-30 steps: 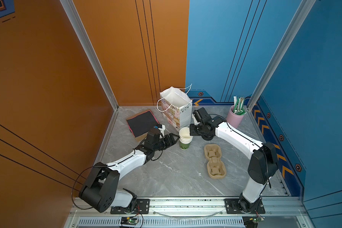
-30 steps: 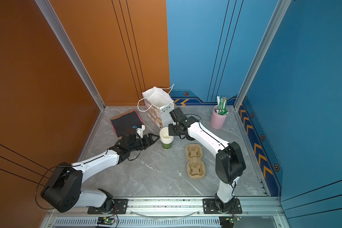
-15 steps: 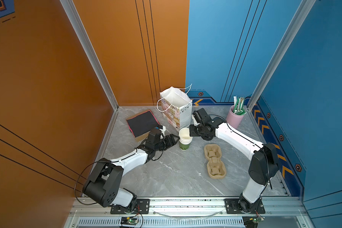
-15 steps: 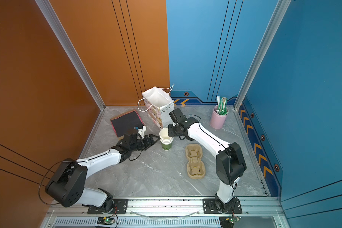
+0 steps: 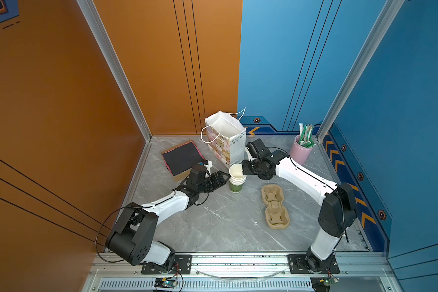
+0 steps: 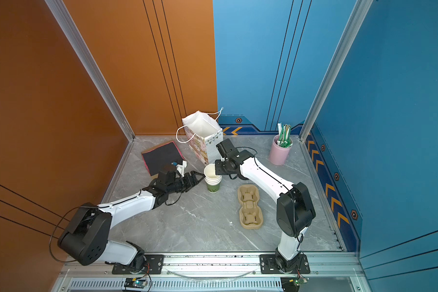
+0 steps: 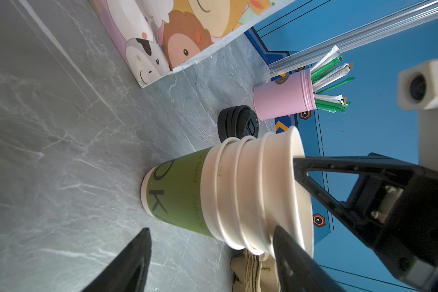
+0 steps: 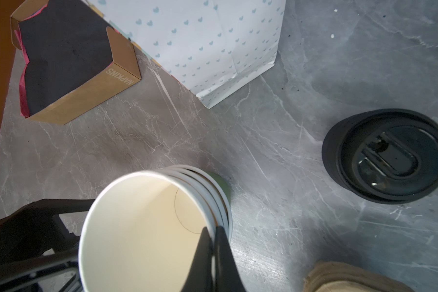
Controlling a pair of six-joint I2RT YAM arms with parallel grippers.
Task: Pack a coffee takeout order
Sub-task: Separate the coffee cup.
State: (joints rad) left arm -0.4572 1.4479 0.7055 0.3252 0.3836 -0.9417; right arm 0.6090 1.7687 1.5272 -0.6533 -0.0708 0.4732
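Top cup is nested in the stack of cups on the table, just in front of the bag. Right gripper is closed on the cup's wall at the rim, one finger inside and one outside. Left gripper is spread wide with nothing in it. Its tips are just beside the stack, one level with the green bottom cup and one by the upper rims; contact cannot be told.

Handling, as judged: the cup is light, thin-walled paper, easily dented by a squeeze at mid-body. The rolled rim is taken to be the stiffest part, so the rim pinch is well placed. Nested cups are expected to cling, so the lower ones should be braced while the top one is drawn straight up.

Lids are stacked nearby. Black napkin rests in its box. Straws stand in the pink cup.
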